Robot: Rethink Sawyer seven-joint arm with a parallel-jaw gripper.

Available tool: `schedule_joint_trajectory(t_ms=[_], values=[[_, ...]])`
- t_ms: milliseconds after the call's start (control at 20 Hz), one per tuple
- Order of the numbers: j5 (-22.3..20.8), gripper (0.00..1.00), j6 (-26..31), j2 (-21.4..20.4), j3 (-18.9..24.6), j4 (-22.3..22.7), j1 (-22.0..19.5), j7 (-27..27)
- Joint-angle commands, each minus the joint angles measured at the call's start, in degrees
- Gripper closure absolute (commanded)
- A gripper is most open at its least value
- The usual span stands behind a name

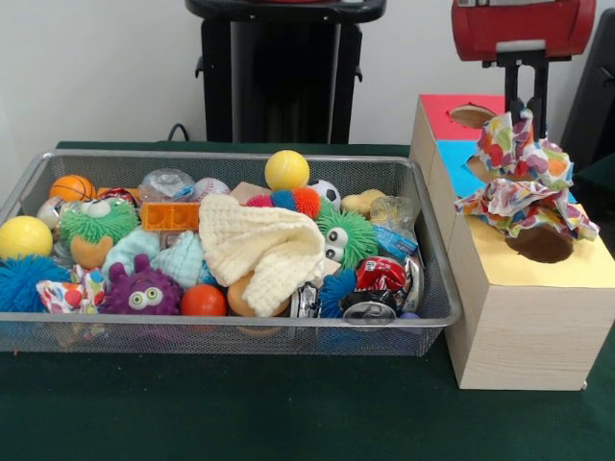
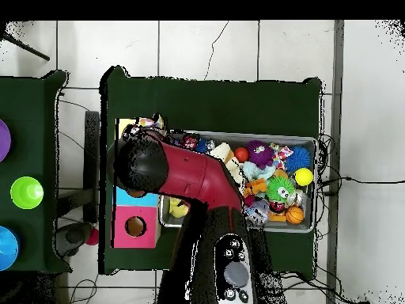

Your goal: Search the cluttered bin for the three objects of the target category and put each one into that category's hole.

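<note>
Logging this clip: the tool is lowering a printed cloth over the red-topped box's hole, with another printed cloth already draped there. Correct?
Not quite. In the front view the tool holds the printed cloth above the yellow top's hole, not the red one. Another printed cloth is indeed draped at that hole.

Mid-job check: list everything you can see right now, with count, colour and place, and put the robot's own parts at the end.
bin: one, silver wire mesh, on the green table, left of the boxes.
printed cloth pieces: one at the bin's front left; a bunch hanging from the tool and draped at the yellow hole; count there unclear.
cream knitted cloth: one, bin's middle.
mint knitted cloth: one, left of the cream one.
yellow balls: two, back rim and left end.
purple fuzzy toy: one, front.
crushed cans: red and silver, front right.
wooden box: red, blue, yellow tops.
hole: yellow top, partly covered.
arm: red and black.
tool: above the box, holding cloth.
</note>
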Motion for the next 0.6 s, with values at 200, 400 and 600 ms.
schedule_joint_trajectory(t_ms=[200,400,600], values=[[1.5,1.0,-1.9,3.0,2.0,6.8,-0.5,11.9],[1.4,1.0,-1.4,2.8,2.3,7.3,-0.9,11.3],[1.8,1.0,-1.8,2.9,2.5,7.7,-0.9,11.7]])
